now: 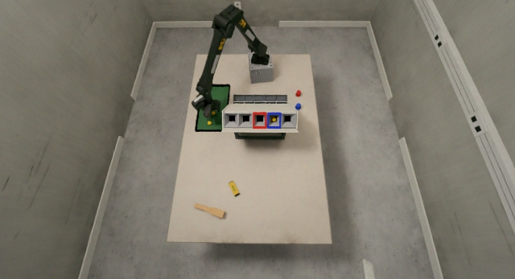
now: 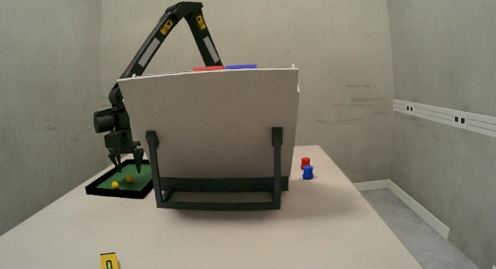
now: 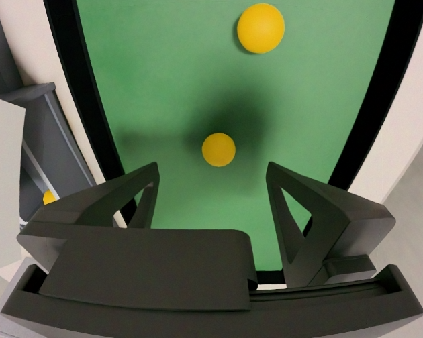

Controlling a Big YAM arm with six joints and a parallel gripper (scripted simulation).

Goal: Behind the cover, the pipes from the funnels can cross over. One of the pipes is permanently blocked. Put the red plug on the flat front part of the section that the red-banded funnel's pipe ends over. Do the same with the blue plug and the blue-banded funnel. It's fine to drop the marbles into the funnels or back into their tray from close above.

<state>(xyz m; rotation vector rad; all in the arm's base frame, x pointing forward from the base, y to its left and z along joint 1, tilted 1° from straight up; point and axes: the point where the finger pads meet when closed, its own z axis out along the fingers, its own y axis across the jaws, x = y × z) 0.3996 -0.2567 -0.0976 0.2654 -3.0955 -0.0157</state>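
Observation:
My gripper [image 1: 207,110] [image 2: 129,169] [image 3: 212,169] is open and empty, low over the green marble tray [image 1: 219,92] [image 2: 116,193] [image 3: 131,72] to the left of the funnel device. A yellow marble [image 3: 218,149] [image 2: 129,178] lies on the tray just ahead of the fingertips, apart from them. A second marble [image 3: 260,27] [image 1: 208,123] [image 2: 115,184] lies farther along the tray. Another marble [image 1: 273,119] sits in the blue-banded funnel [image 1: 273,113], next to the red-banded funnel [image 1: 259,113]. The red plug [image 1: 298,93] [image 2: 305,162] and blue plug [image 1: 298,106] [image 2: 308,172] stand on the table to the right of the device.
The white cover [image 2: 209,118] hides the pipes. The grey row of sections [image 1: 260,98] lies behind the funnels; a marble [image 3: 48,197] shows in the grey structure at the wrist view's left. A yellow block [image 1: 233,188] [image 2: 108,261] and a wooden spatula [image 1: 209,210] lie near the front.

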